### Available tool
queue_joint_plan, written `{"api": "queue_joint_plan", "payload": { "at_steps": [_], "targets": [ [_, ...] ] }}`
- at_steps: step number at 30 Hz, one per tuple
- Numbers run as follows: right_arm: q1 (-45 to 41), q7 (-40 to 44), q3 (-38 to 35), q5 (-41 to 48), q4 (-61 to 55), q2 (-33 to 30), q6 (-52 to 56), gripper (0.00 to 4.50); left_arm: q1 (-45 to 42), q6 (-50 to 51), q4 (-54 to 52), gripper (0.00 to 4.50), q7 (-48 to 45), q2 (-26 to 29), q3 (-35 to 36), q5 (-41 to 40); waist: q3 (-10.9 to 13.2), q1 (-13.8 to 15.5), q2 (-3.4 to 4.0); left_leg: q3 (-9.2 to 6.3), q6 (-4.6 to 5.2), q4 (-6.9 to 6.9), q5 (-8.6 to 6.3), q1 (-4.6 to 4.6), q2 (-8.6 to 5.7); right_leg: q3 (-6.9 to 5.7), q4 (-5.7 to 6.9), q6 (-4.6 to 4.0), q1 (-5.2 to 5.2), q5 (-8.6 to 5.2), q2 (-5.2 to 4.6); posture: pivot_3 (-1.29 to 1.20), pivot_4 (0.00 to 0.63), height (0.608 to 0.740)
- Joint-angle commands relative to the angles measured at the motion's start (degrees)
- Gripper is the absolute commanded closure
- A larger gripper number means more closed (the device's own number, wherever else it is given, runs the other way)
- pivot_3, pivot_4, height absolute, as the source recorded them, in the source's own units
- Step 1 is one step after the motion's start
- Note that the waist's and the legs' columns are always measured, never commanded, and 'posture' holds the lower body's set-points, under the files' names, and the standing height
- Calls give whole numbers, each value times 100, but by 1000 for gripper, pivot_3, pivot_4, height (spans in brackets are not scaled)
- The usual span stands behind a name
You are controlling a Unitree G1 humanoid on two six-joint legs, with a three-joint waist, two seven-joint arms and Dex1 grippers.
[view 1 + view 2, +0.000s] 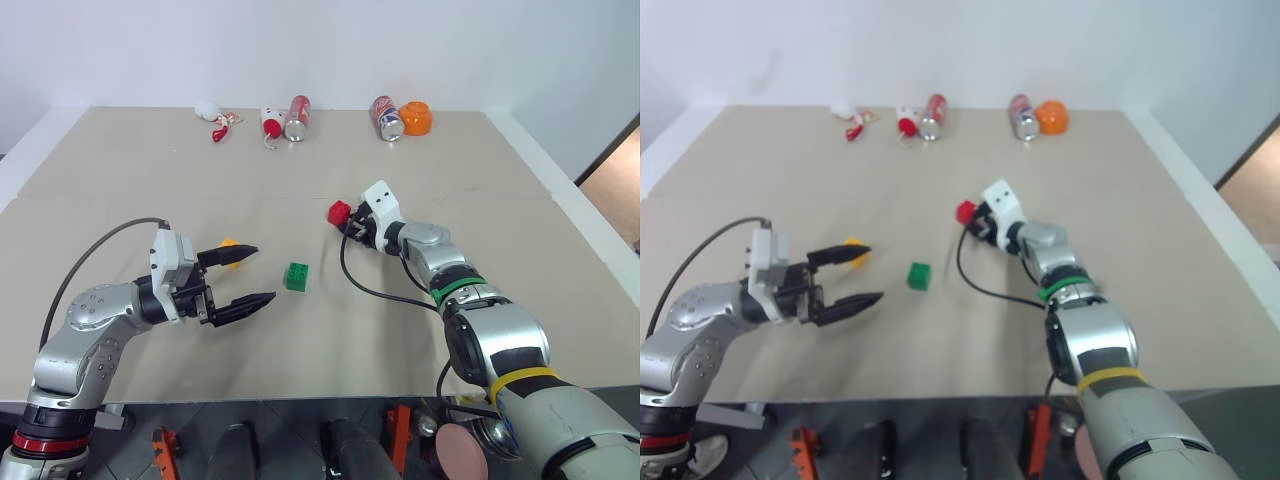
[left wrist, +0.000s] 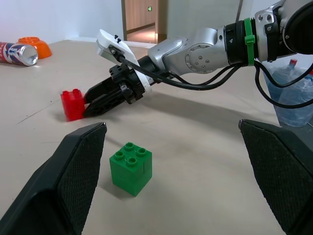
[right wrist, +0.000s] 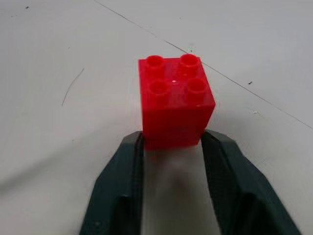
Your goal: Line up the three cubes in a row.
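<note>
The worktop [image 1: 300, 150] carries the three cubes well apart, not yet in a row. The right tool [image 3: 172, 147], reaching toward frame centre, pinches the red cube [image 1: 339, 212], probably to bring it in line. The left tool [image 1: 240, 277], spread and level at lower left, faces the green cube [image 1: 296, 276]; the yellow-orange cube [image 1: 229, 245] sits behind its upper finger.

Lab: bare test table [image 1: 120, 160]
</note>
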Motion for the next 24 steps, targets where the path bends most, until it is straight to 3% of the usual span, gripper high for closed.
{"api": "queue_joint_plan", "payload": {
  "at_steps": [1, 14, 19, 24],
  "targets": [
    [-174, -19, -130, 28, -16, -21, -49, 3343, -46, -76, -144, 0, 17, -1, 123, -70, 0, 0, 0, 0, 0, 0, 0, 0, 0, 0, 0, 0, 0, 0, 0, 0, 150, 740],
    [-209, 153, -295, 142, -60, -170, 29, 3343, -77, -138, -50, 0, -5, -36, 131, -42, 0, 0, 0, 0, 0, 0, 0, 0, 0, 0, 0, 0, 0, 0, 0, 0, 150, 740],
    [-100, 1048, -370, 321, -331, -463, -3, 3343, -6, -126, -98, 0, -46, 10, 202, -108, 0, 0, 0, 0, 0, 0, 0, -1, -1, 0, 0, 0, 0, 0, -1, 0, 150, 740],
    [643, 2973, -212, 745, -1654, -969, 232, 3343, 85, -182, 92, 0, -421, 186, 446, -248, 0, 3, 1, 0, 0, -3, -1, 1, 0, -1, 0, 1, 0, -2, 1, 0, 150, 740]
  ]
}}
